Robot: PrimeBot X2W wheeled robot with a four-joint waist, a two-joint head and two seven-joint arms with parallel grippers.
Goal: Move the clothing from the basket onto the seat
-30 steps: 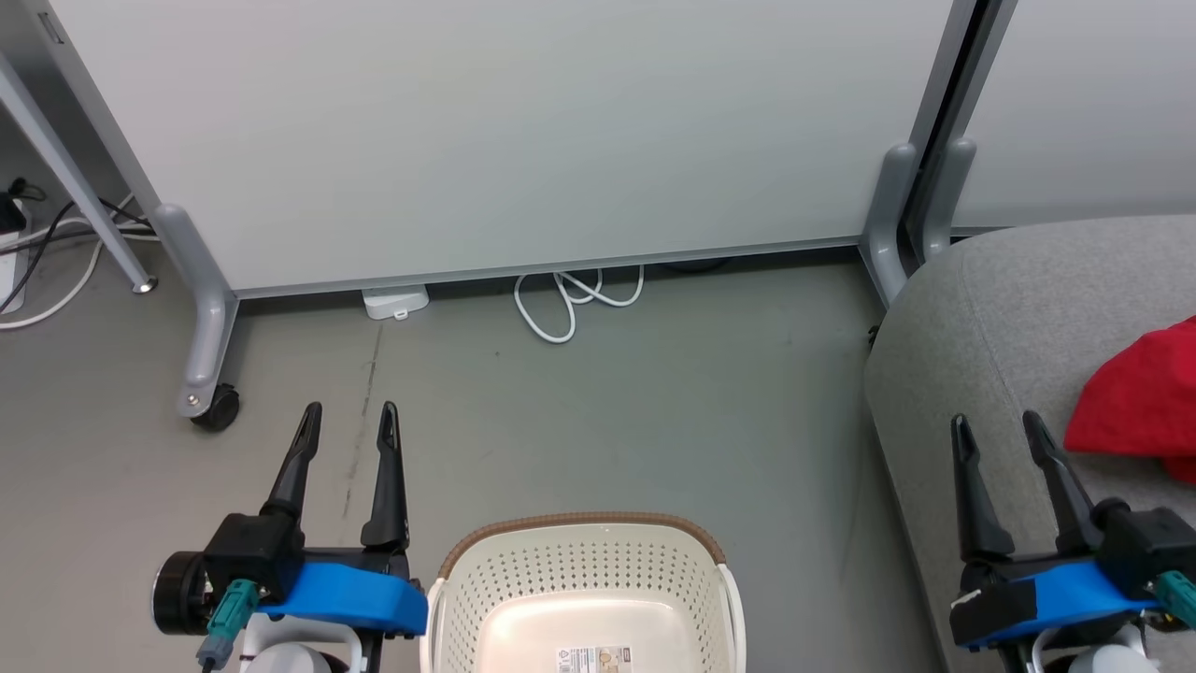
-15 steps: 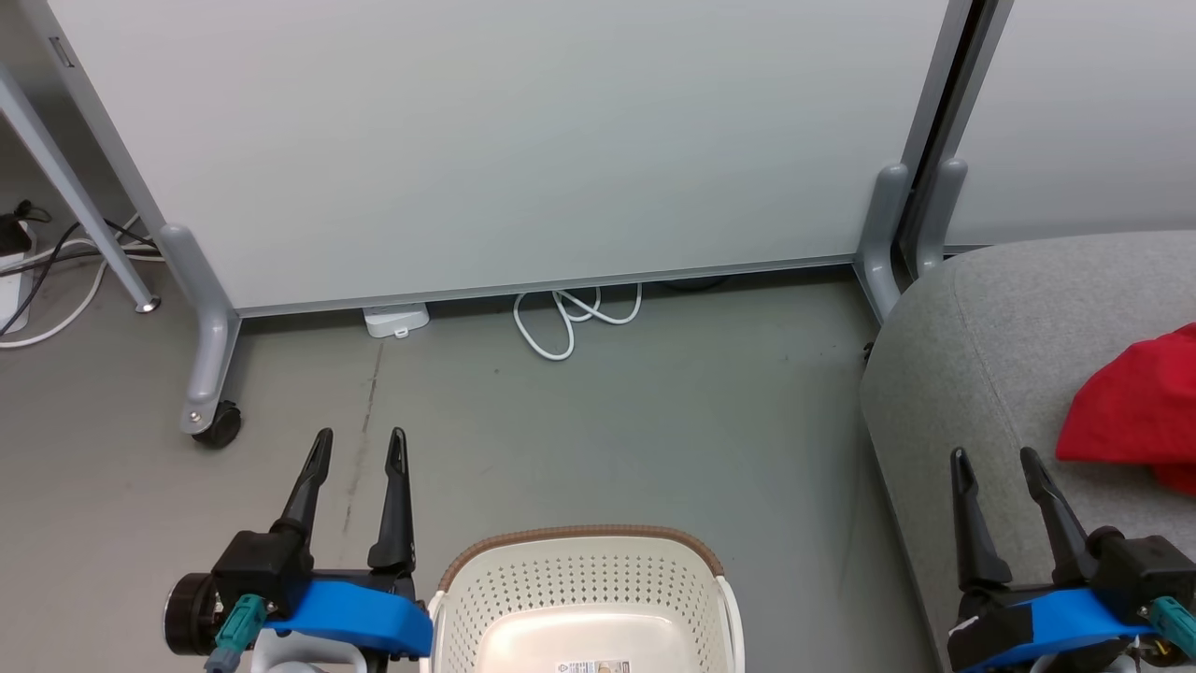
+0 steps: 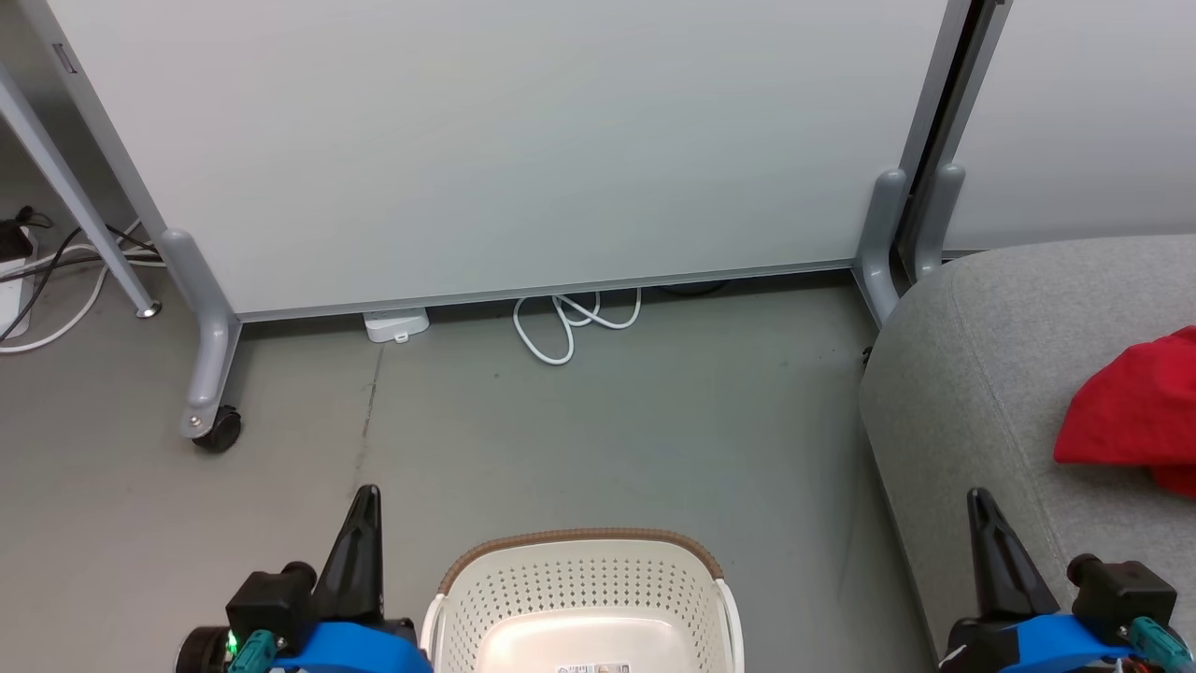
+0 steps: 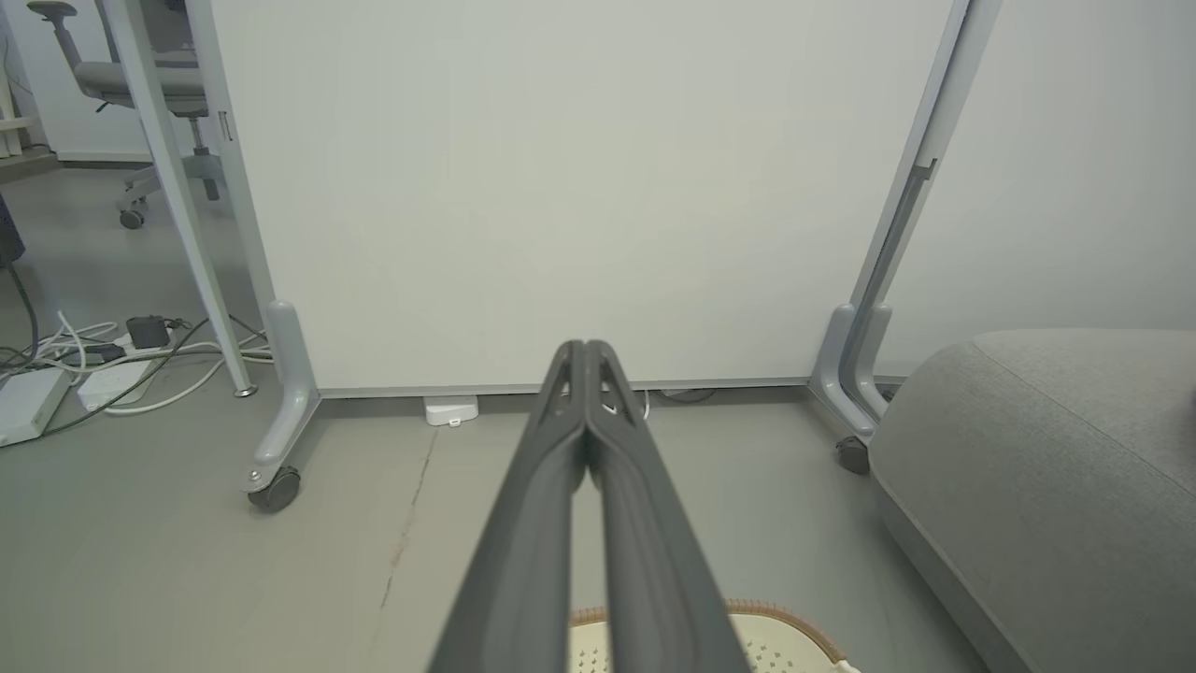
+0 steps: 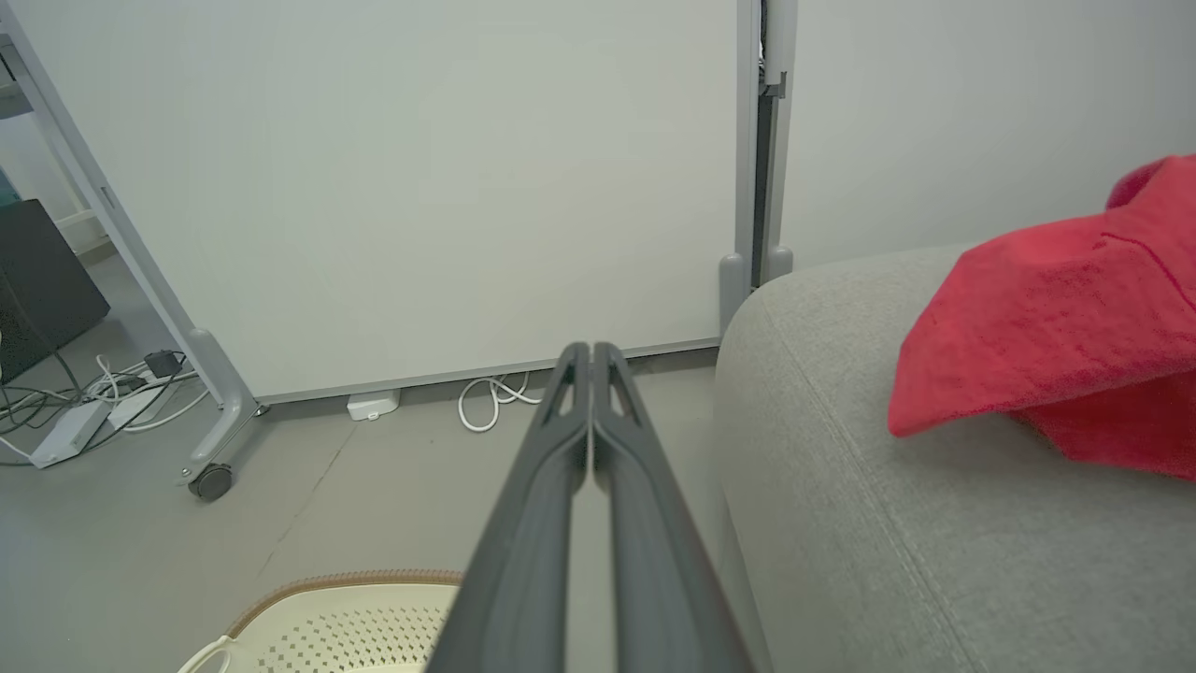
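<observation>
Plainly, both tools are empty. The left gripper [image 4: 586, 360] has its two long dark fingers pressed together at the tips with nothing between them, and the right gripper [image 5: 590, 360] is closed the same way. They sit low on either side of the basket [image 3: 579, 536], both pointing toward the white partition [image 3: 523, 140] across the grey floor [image 3: 607, 430]. The right one is near the rounded edge of the seat [image 3: 972, 374].

The part of the basket in view has a bare cream bottom apart from a paper label [image 3: 593, 667]; its near half is cut off by the picture's edge. The clothing [image 3: 1135, 407] lies on the seat, well to the right of the right gripper. It is a bright red heap running out of the picture. In the right wrist view its upper layer juts forward off the cushion and throws a shadow, with a darker fold beneath it.

It looks light, limp and slightly fuzzy, so it should sag and drape once lifted and trail its loose ends. It seems neither slippery nor fragile. A flat spread gives closed fingers little to bite on. The better hold is probably a pinch on that raised front edge or on a bunched fold, taken deep enough to catch more than one layer.
</observation>
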